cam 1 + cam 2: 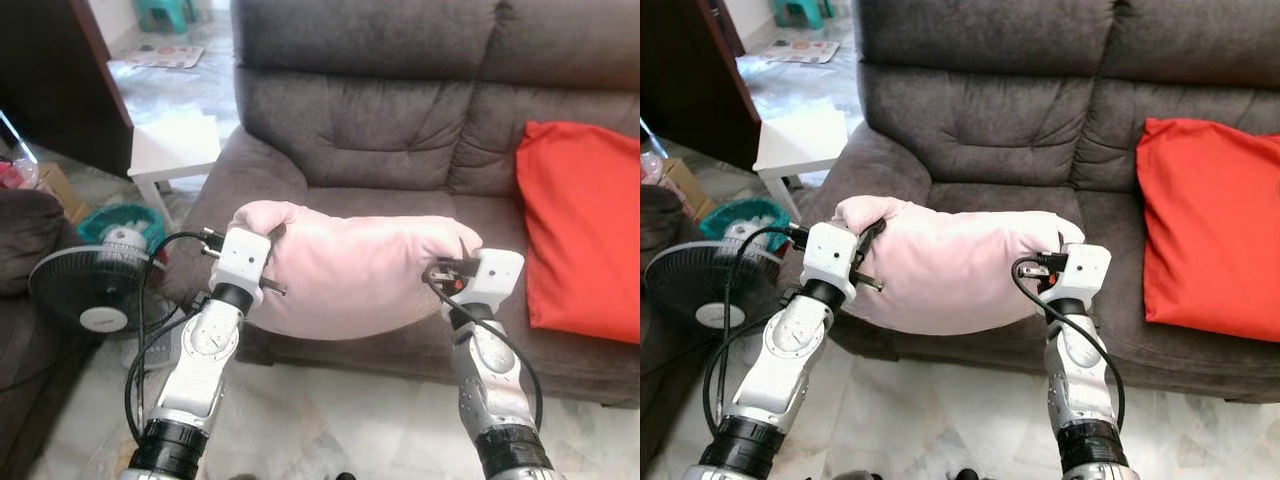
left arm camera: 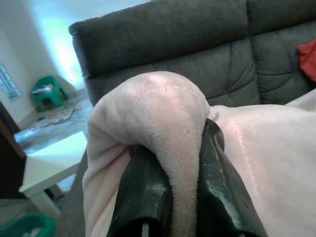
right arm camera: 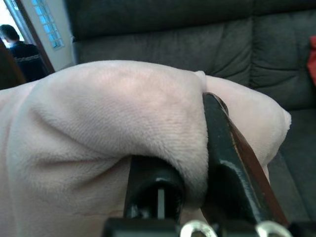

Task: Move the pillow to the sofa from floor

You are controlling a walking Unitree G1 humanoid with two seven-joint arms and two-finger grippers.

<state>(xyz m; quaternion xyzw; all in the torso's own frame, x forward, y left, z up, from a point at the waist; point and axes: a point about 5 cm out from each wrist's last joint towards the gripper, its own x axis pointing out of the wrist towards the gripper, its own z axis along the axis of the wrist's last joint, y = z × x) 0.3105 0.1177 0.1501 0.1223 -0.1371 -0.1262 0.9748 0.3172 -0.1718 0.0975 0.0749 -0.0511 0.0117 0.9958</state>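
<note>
- Left eye view: pink pillow [image 1: 355, 270] in centre frame, held off the floor in front of the grey sofa [image 1: 380, 130], its upper part overlapping the front edge of the seat. Left gripper [image 1: 268, 262] is clamped on the pillow's left end, right gripper [image 1: 445, 272] on its right end. The middle bulges and the lower edge sags between the two holds: soft, floppy and, I judge, light. An orange cushion [image 1: 585, 225] leans on the sofa at right of frame; a fan [image 1: 95, 285] stands at lower left and a white side table [image 1: 170, 150] at upper left.
- Right eye view: same layout. Bare seat lies between the pillow and the orange cushion.
- Left wrist view: both black fingers [image 2: 143, 192] pinch a fold of the plush cover at a rounded corner, and the fabric bunches between them. The grip is on cover and stuffing, nothing rigid.
- Right wrist view: fingers [image 3: 229, 163] are closed over a thick fold at the opposite end, the plush pressed in deeply.
- Judgement: fleecy cloth, not slippery and not fragile. End corners are sound places to hold; a single central pinch would let both ends droop.
</note>
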